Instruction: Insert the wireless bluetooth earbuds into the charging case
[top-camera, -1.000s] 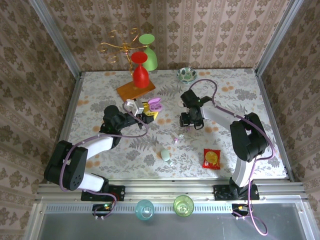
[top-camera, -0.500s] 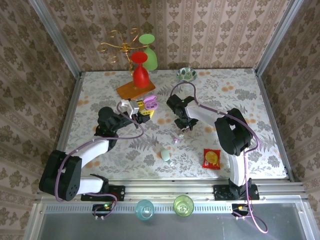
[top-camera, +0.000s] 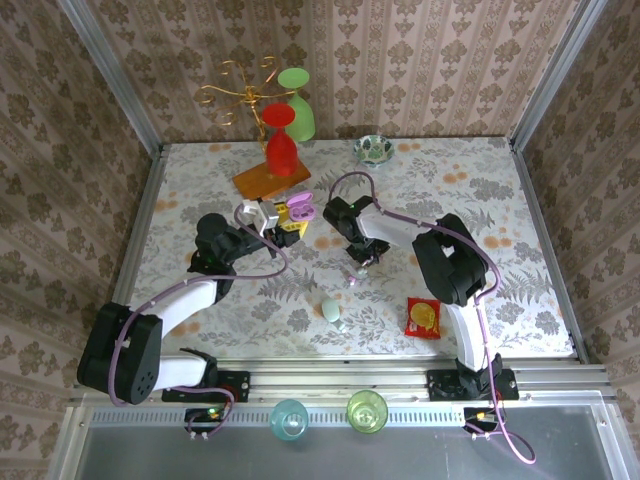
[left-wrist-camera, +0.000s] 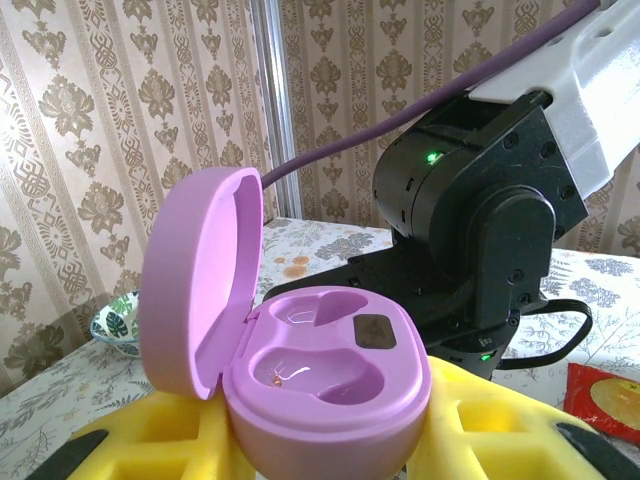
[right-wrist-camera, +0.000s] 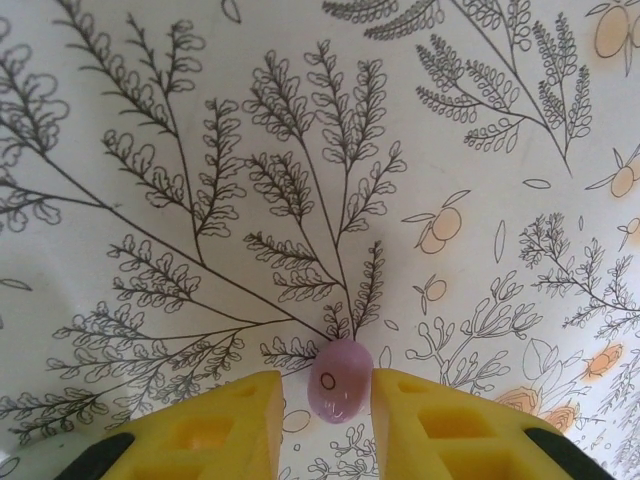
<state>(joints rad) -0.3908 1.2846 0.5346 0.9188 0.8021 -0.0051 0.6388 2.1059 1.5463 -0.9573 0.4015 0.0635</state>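
Small things are lying on the tablecloth (right-wrist-camera: 150, 120) beside the right gripper (right-wrist-camera: 328, 390), its bent arm pointing it down at mid-table. Its jaws are standing narrowly apart, bracketing a lilac earbud (right-wrist-camera: 340, 380) lying on the cloth. Farther back, the left gripper (left-wrist-camera: 320, 455) is clamping the open-lidded charging case (left-wrist-camera: 325, 375), its arm stretching forward.

charging case (left-wrist-camera: 330, 370) base past the left wrist view's bottom edge
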